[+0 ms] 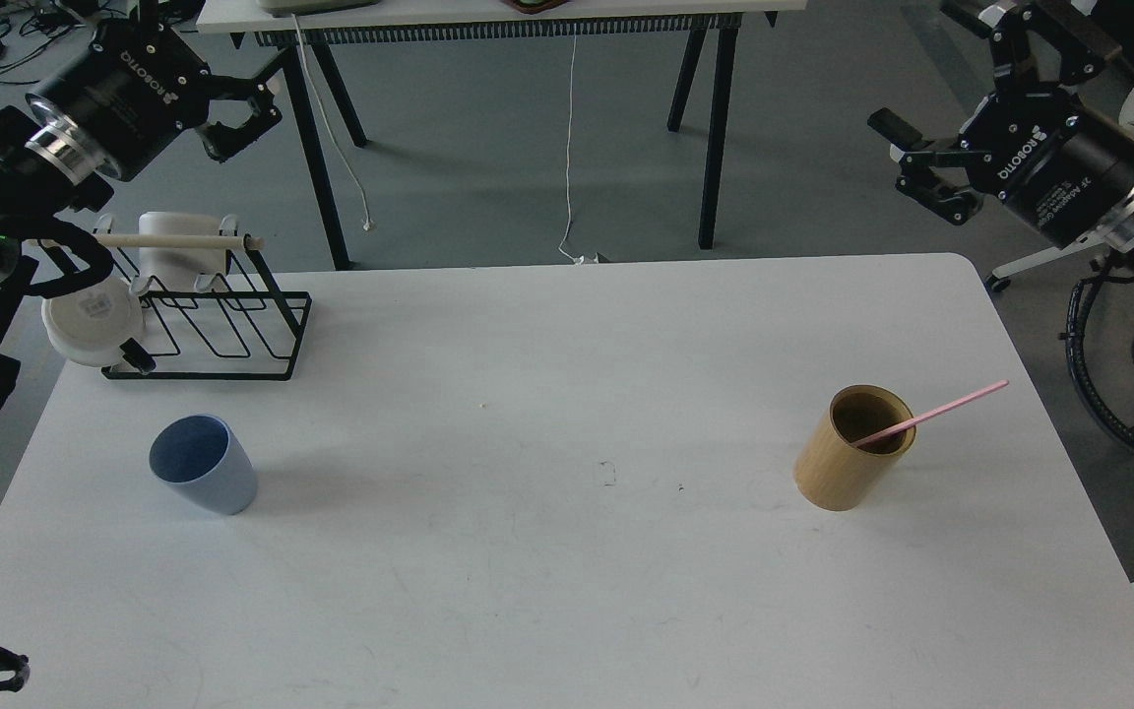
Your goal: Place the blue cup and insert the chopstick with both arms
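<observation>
Both grippers, left [250,116] and right [912,167], hang released and empty above the table [567,591], the left still drawing away, with the blue cup [203,463] upright at its left and the pink chopstick [931,415] leaning in the bamboo holder [848,463] at right.

Black arms, silver wrist rings, white ROBOTIQ lettering, black left claw [244,116], right claw [907,158]
</observation>
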Robot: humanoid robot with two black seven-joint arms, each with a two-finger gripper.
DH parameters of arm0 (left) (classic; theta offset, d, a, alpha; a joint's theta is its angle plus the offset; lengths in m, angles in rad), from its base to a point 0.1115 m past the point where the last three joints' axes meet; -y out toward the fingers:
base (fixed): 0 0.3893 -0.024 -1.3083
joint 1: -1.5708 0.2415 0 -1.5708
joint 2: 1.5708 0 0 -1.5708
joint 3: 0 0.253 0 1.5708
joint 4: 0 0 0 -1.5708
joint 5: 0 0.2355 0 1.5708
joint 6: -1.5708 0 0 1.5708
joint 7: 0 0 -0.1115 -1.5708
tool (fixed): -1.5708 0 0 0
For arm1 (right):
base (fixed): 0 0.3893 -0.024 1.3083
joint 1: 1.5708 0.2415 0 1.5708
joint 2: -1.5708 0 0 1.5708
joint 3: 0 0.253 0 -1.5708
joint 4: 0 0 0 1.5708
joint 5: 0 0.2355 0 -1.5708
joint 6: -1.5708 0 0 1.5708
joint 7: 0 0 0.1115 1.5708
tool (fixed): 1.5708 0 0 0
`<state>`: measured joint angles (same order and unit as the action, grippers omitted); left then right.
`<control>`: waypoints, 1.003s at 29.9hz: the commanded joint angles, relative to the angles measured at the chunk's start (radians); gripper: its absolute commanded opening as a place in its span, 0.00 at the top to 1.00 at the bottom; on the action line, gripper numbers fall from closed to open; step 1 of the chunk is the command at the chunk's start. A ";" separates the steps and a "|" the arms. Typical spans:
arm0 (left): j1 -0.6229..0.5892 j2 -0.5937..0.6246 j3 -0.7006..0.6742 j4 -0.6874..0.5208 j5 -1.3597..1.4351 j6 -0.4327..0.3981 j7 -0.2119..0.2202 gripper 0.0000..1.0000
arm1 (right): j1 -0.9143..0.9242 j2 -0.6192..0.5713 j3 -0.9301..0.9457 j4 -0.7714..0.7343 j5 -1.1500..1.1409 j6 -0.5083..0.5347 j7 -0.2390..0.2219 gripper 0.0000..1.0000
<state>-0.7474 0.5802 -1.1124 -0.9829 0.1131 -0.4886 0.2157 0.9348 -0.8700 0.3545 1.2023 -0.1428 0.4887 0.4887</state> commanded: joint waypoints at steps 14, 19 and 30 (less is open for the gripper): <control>0.140 0.349 0.019 -0.180 0.576 0.000 -0.528 0.00 | -0.005 0.006 -0.003 -0.007 -0.001 0.000 0.000 0.01; 0.145 0.382 0.017 -0.103 0.576 0.000 -0.611 0.00 | -0.011 0.009 -0.002 -0.010 -0.001 0.000 0.000 0.01; 0.146 0.388 0.060 -0.088 0.634 0.000 -0.704 0.00 | -0.011 0.006 0.000 -0.010 -0.001 0.000 0.000 0.01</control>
<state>-0.6000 0.9597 -1.0801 -1.0719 0.7031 -0.4886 -0.4851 0.9234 -0.8606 0.3527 1.1918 -0.1442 0.4887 0.4887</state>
